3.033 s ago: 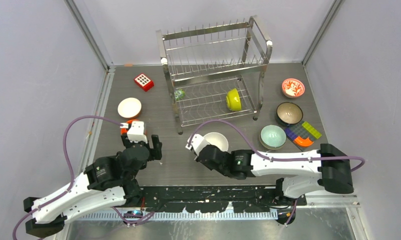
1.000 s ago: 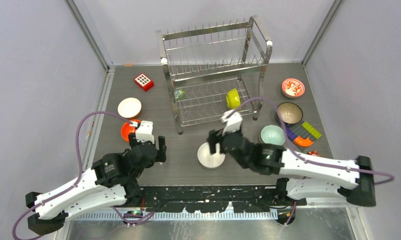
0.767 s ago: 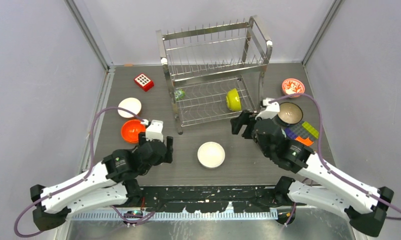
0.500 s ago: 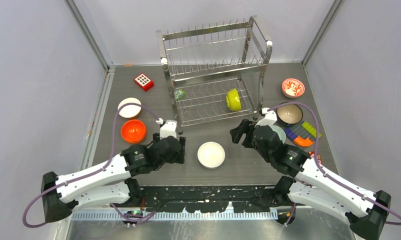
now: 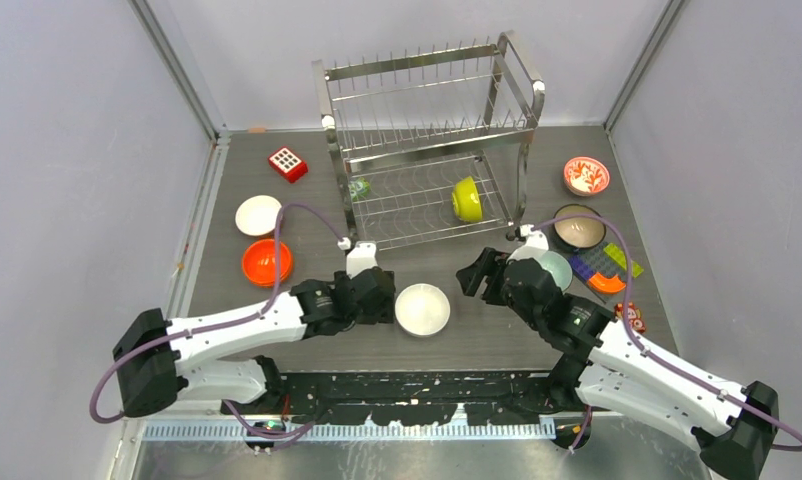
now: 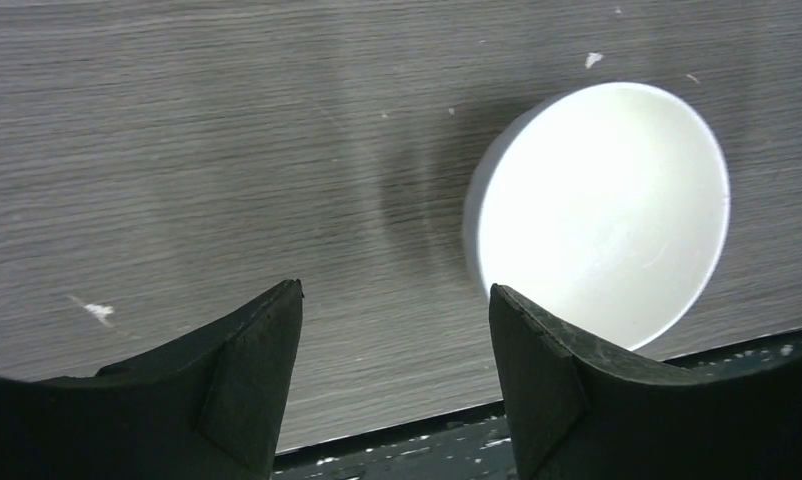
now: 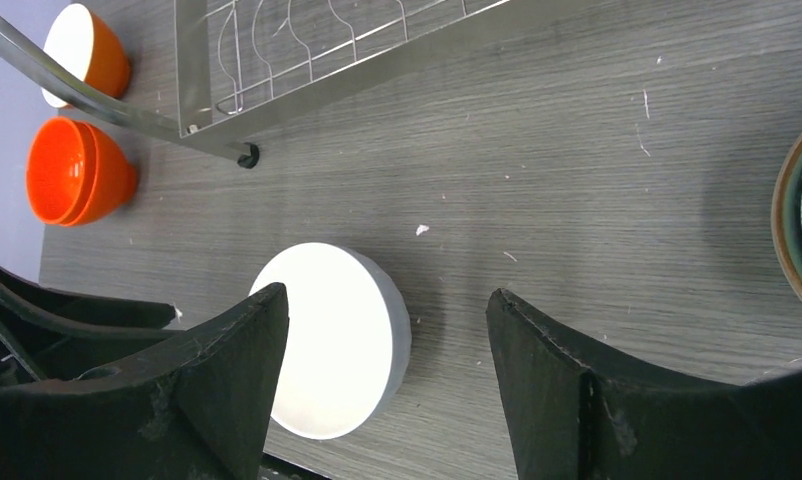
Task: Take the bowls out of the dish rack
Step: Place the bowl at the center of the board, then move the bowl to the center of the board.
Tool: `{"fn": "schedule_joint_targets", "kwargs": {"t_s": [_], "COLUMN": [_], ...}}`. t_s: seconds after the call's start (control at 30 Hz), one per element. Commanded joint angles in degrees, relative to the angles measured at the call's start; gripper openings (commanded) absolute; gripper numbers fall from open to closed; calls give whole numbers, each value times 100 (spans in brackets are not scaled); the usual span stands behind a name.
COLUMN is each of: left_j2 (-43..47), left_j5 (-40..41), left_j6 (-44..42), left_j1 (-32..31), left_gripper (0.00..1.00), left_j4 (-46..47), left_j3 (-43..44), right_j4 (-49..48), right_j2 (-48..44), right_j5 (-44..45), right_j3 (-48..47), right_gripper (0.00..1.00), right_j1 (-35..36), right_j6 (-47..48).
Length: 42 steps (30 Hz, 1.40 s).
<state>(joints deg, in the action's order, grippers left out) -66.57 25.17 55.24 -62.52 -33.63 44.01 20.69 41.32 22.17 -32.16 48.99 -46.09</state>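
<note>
You are viewing the left claw (image 6: pixel 395 290) hanging low over the desk (image 5: pixel 417 265), its fingers spread and gripping nothing. The white bowl (image 6: pixel 602 215) is sitting upright on the desk just beside this claw, on its right-finger side (whether that finger is touching the rim cannot be told).

The right claw (image 7: pixel 387 295) is hovering on the opposite side of the white bowl, also spread and empty.

The dish rack (image 5: pixel 432 138) is standing at the far middle of the desk. One lime-yellow bowl (image 5: pixel 466 198) is resting on edge in its lower tier, toward the right end.

You are seeing the other bowls lying on the desk:
- Left of the rack: an orange bowl (image 5: pixel 267 262) and a white-lined orange bowl (image 5: pixel 258 215).
- Right of the rack: a pale teal bowl (image 5: pixel 552 266), a dark bowl (image 5: pixel 579 227) and a red-and-white patterned bowl (image 5: pixel 586 175).
</note>
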Motion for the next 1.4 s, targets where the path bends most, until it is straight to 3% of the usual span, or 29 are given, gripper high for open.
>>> {"fn": "schedule_joint_targets", "kwargs": {"t_s": [0.0, 0.5, 0.9, 1.07, 1.37], "left_j2": [-344, -1580, -1747, -1559, 30], "left_j5": [-166, -67, 39, 287, 1379], "left_j6": [267, 243, 191, 260, 670], "left_j1": [-43, -253, -378, -403, -393], "left_gripper": [69, 57, 20, 1, 0], "left_j4": [652, 756, 674, 422, -1256], "left_j3": [412, 826, 872, 832, 673], "right_j4": [-329, 27, 66, 108, 99], "right_j2": [-42, -320, -444, -518, -521], "right_j5": [-65, 63, 93, 124, 129], "right_j3": [125, 158, 264, 246, 165], "right_gripper": [76, 75, 74, 74, 74], "right_j1": [-4, -9, -4, -6, -2], "right_j6": [-158, -105, -170, -142, 45]}}
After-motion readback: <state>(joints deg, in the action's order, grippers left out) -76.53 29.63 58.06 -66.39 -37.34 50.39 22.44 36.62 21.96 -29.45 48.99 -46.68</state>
